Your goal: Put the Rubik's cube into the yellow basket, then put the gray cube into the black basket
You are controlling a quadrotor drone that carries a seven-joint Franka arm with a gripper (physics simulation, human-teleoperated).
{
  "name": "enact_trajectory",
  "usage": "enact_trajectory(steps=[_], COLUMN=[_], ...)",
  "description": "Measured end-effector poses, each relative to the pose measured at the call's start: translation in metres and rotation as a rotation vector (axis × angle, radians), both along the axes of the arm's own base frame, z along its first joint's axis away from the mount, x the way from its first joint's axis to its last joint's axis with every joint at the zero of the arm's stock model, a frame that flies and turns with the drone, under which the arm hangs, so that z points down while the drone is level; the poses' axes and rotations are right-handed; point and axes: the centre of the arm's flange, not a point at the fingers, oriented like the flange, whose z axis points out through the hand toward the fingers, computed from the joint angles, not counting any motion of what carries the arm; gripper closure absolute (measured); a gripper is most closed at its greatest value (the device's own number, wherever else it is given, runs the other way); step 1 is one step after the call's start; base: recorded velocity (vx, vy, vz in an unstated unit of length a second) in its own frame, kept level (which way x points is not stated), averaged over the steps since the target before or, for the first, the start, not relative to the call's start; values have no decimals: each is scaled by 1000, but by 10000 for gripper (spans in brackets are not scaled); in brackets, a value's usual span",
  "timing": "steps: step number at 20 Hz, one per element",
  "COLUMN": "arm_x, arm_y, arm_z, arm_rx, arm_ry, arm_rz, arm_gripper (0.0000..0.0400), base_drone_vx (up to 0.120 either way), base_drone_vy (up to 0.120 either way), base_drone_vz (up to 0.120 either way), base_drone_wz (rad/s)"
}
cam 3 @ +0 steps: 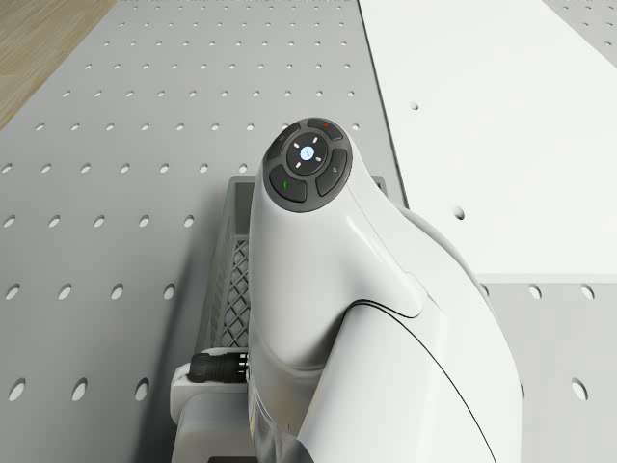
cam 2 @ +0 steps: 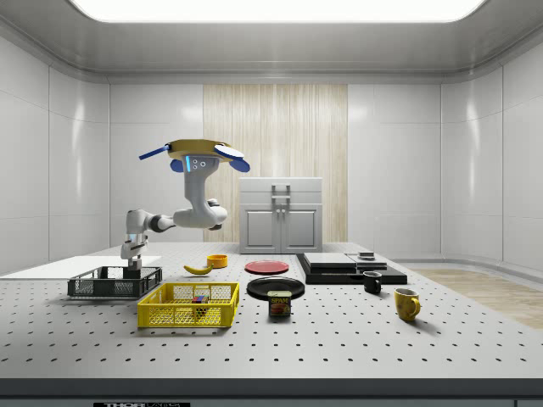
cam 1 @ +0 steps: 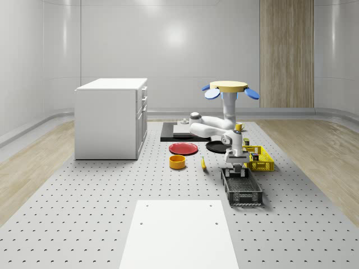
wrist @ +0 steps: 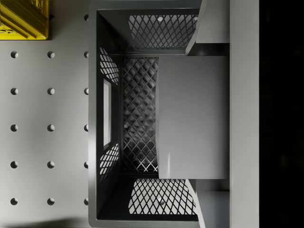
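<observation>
The drone (cam 1: pixel 229 88) is seen hovering above the table (cam 1: pixel 84 213), over the spot between the banana and the yellow basket (cam 1: pixel 261 159). From it the arm (cam 1: pixel 216 128) is stretched forward and down, so that the claw (cam 1: pixel 236 170) is held low in the black basket (cam 1: pixel 242 188), at that basket's end nearest the yellow basket.

In the wrist view, the gray cube (wrist: pixel 192 117) is seen clamped between the two fingers (wrist: pixel 211 21), one pressed on each of two opposite faces; the claw is thus closed on the cube. The cube is framed by the black basket's mesh walls (wrist: pixel 142 118), within its rim. Whether the cube touches the basket floor cannot be told.

In the side view, the Rubik's cube (cam 2: pixel 198 299) is seen lying inside the yellow basket (cam 2: pixel 188 305), well apart from the claw (cam 2: pixel 134 266).

Beside the baskets, toward the table's middle, a banana (cam 1: pixel 203 163), a yellow bowl (cam 1: pixel 177 162) and a red plate (cam 1: pixel 184 148) are laid out. A can (cam 2: pixel 279 304), a black mug (cam 2: pixel 372 282) and a yellow mug (cam 2: pixel 407 303) are seen in the side view, past the yellow basket. A white cabinet (cam 1: pixel 111 117) is set further back on the table.
</observation>
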Motion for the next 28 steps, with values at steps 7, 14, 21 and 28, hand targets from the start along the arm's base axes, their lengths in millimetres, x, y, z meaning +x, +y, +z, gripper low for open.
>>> enact_trajectory(steps=[7,14,21,28], arm_x=[0,0,0,0], arm_y=[0,0,0,0], arm_z=[2,28,50,51], arm_rx=[0,0,0,0], arm_ry=[0,0,0,0], arm_rz=[0,0,0,0], arm_gripper=[150,150,150,31], base_drone_vx=[74,0,0,0], base_drone_vy=[0,0,0,0], base_drone_vz=[-40,0,0,0], base_drone_wz=[0,0,0,0])
